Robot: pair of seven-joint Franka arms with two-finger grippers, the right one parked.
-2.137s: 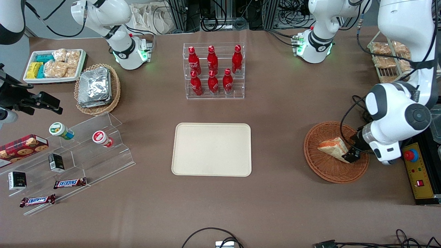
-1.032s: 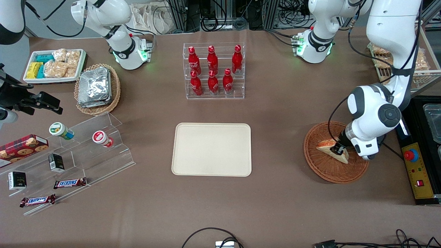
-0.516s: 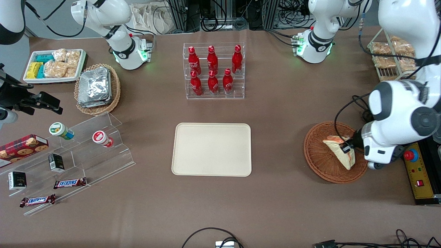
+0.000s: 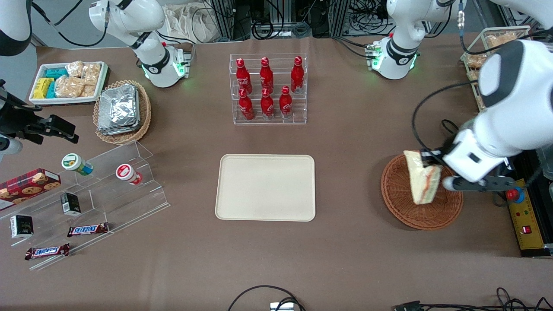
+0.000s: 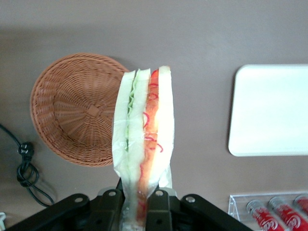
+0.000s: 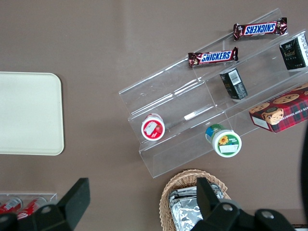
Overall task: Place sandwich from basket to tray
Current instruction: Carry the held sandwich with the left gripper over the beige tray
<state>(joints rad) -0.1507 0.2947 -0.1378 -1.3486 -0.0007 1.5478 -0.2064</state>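
Note:
My left gripper (image 4: 427, 167) is shut on the sandwich (image 4: 420, 181), a plastic-wrapped cream bread wedge with orange-red filling, and holds it in the air above the round reddish-brown basket (image 4: 406, 211). In the left wrist view the sandwich (image 5: 142, 144) hangs on edge between the black fingers (image 5: 161, 211), with the basket (image 5: 72, 110) below it holding nothing. The cream-beige tray (image 4: 265, 188) lies flat mid-table, toward the parked arm from the basket; it also shows in the left wrist view (image 5: 269, 110) and in the right wrist view (image 6: 26, 113).
A clear rack of red bottles (image 4: 268, 88) stands farther from the front camera than the tray. A yellow control box with a red button (image 4: 520, 211) lies beside the basket. A clear stepped stand with snacks (image 4: 95, 194) and an oval basket of foil packs (image 4: 121, 110) lie toward the parked arm's end.
The gripper closed on the sandwich in the basket and has lifted it clear. The sandwich has turned from lying flat to hanging on edge. The arm rose.

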